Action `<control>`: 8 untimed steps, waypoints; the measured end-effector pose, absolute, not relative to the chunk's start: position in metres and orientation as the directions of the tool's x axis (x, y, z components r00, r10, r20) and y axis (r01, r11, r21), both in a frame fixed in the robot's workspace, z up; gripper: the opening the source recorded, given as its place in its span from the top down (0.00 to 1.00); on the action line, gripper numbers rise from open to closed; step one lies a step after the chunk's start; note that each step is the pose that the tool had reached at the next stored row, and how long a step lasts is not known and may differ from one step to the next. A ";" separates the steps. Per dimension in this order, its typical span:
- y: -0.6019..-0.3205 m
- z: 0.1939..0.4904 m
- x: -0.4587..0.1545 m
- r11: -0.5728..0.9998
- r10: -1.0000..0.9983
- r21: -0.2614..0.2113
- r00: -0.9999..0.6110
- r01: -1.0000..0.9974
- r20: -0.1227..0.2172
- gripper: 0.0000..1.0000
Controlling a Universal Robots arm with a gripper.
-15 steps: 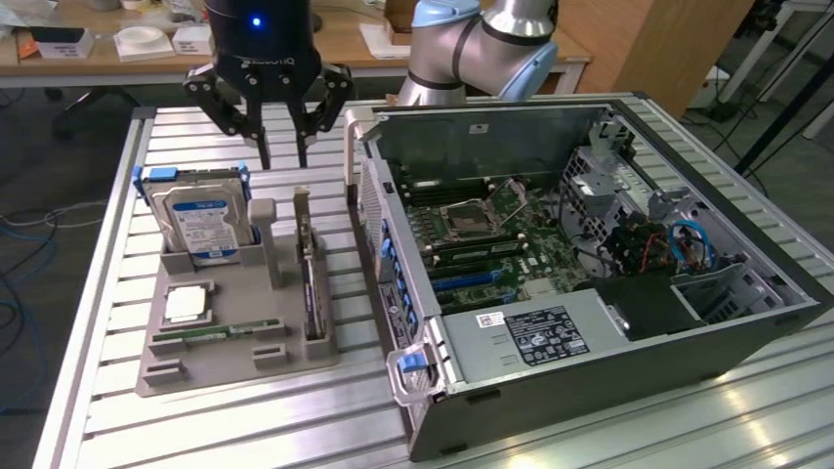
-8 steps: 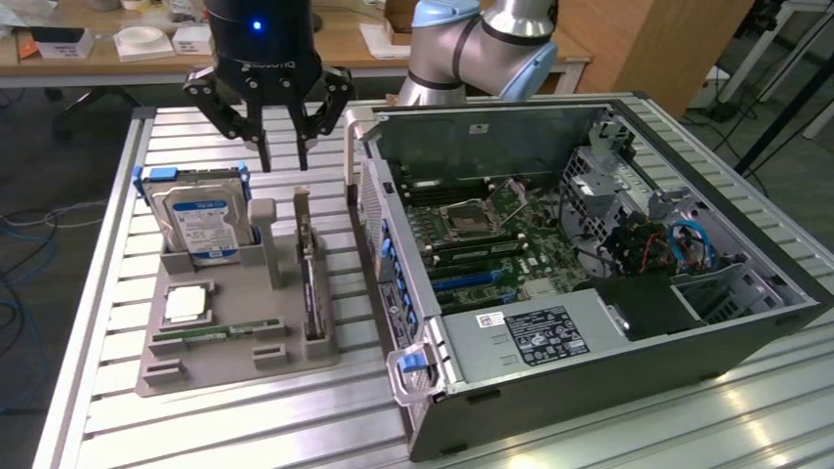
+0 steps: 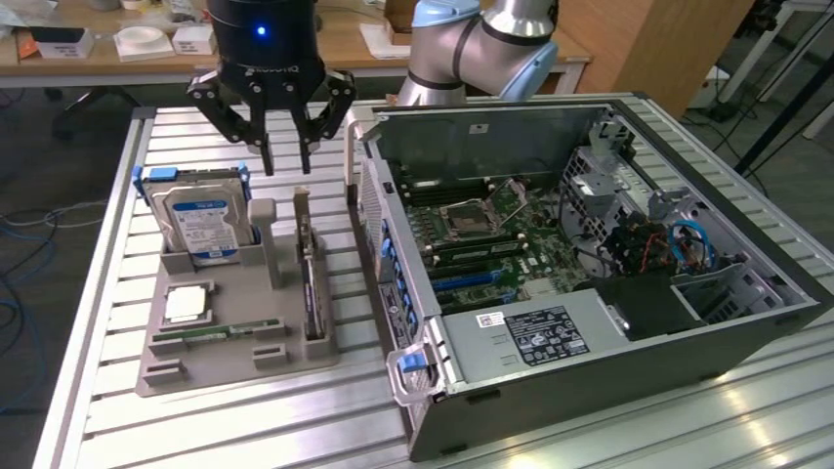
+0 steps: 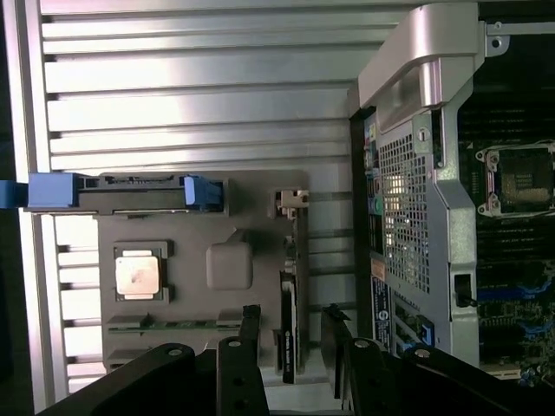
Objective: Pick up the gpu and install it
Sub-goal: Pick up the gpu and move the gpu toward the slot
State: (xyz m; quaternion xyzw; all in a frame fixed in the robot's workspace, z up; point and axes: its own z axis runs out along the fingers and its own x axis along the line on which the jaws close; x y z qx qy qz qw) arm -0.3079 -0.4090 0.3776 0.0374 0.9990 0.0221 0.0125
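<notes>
None of the installation is done at this moment. The black pincer (image 3: 287,164) hangs released, jaws part open and grasping nothing, above the far end of the parts tray. In the wrist view the pincer (image 4: 291,314) straddles the line of the card from above without touching it.

1. Task item. The gpu (image 3: 311,285), a thin, flat, dark rectangular expansion card with a pale metal edge, stands on its long edge in a narrow slot of the tray. The wrist view shows the gpu (image 4: 289,334) edge-on, between the jaws. We judge that both pick-up and installation are left to do.

2. Grey moulded plastic tray (image 3: 234,369). Besides the card it holds:
- a silver hard drive with a blue label (image 3: 202,220), upright in a blue bracket at the far end;
- a square silver processor chip (image 3: 187,305), lying flat in a recess;
- a narrow green memory stick (image 3: 215,334), lying along a groove near the chip.

3. Black tower computer case (image 3: 587,342). It lies on its side just beside the tray, on the exterior view's right, with the side panel off. Inside we see the green motherboard (image 3: 502,239) with its bare processor socket (image 3: 467,220). We see no expansion card seated on the board.

4. Tray and case both rest on the slatted aluminium worktop (image 3: 195,430).
</notes>
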 end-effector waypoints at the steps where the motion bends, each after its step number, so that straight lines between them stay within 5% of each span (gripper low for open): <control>1: -0.409 0.377 -0.308 0.996 0.075 0.045 -0.997 0.074 -0.023 0.59; 8: -0.412 0.374 -0.307 0.996 0.075 0.045 -0.997 0.074 -0.023 0.59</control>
